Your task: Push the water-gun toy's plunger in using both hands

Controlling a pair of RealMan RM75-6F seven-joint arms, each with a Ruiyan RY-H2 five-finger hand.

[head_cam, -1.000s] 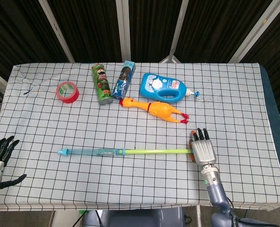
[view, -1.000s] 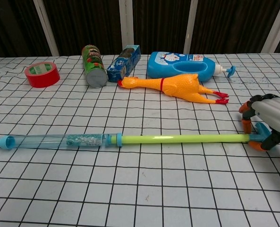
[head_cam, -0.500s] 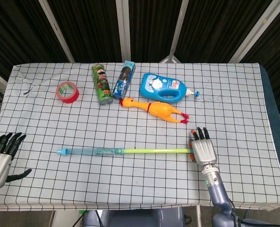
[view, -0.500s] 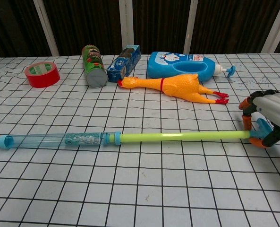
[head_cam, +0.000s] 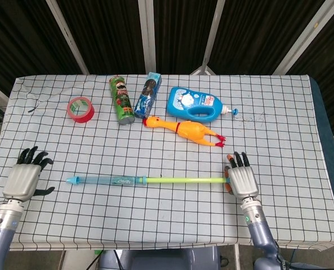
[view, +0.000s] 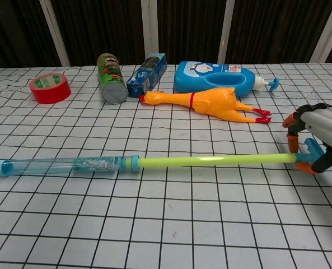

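The water-gun toy [head_cam: 107, 180] lies lengthwise across the near part of the checked table [head_cam: 290, 135], clear barrel to the left and the yellow-green plunger [head_cam: 183, 180] drawn far out to the right. The right hand [head_cam: 241, 179] curls around the light blue handle [view: 293, 147] at the plunger's right end, holding it. The left hand [head_cam: 25, 179] hovers with fingers spread and holds nothing, apart from the blue nozzle tip [head_cam: 72, 180] (only the head view shows it). I judge this to be the bracing step: the plunger is not yet pushed in. Next, the left hand needs to reach the barrel's left end and hold it steady, so the right hand can drive the rod leftward.
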